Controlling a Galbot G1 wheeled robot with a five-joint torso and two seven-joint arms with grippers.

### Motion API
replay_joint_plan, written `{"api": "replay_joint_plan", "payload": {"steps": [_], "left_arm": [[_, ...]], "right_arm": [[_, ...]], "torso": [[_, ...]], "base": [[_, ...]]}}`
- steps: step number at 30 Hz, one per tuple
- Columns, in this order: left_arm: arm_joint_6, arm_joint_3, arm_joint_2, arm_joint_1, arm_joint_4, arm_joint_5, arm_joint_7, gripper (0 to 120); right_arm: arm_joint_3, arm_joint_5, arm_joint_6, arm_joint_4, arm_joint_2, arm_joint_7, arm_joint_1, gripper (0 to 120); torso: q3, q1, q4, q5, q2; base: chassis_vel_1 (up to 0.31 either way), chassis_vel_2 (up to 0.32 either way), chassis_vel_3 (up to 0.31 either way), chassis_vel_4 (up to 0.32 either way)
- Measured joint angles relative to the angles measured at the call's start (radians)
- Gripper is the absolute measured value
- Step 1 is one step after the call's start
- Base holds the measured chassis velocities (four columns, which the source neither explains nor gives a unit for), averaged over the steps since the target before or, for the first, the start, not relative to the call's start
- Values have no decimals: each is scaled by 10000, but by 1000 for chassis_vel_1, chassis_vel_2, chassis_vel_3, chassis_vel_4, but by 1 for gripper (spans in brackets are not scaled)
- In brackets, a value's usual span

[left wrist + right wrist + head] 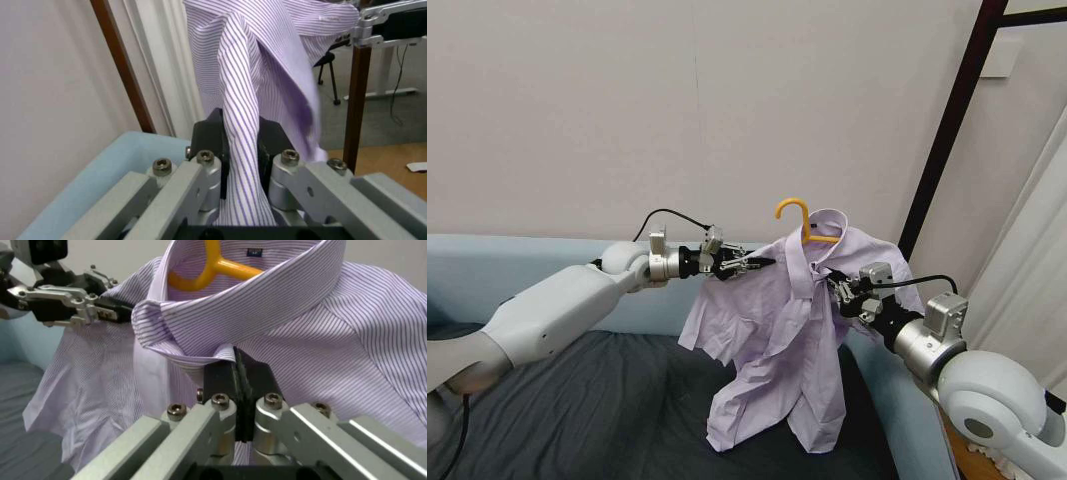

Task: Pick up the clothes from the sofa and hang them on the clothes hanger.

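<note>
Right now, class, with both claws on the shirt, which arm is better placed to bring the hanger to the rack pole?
Probably the right. The right claw pinches the shirt below the collar, under the yellow hanger, and the dark rack pole stands on that side. The left claw grips the shirt's far shoulder.

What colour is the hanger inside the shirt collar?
Yellow-orange: the hanger in the shirt shows best in the right wrist view.
</note>
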Motion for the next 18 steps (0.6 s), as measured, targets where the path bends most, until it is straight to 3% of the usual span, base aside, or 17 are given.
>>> {"api": "replay_joint_plan", "payload": {"steps": [9,18], "left_arm": [[-239,-366,-111,343,-148,176,-495,8],[-237,-612,-294,833,-292,408,-770,8]], "right_arm": [[-145,-84,0,386,-166,-19,290,0],[-187,-538,44,921,-200,-261,-315,0]], "torso": [[1,0,-4,-2,-1],[1,0,-3,1,0]], "base": [[0,0,0,0],[0,0,0,0]]}}
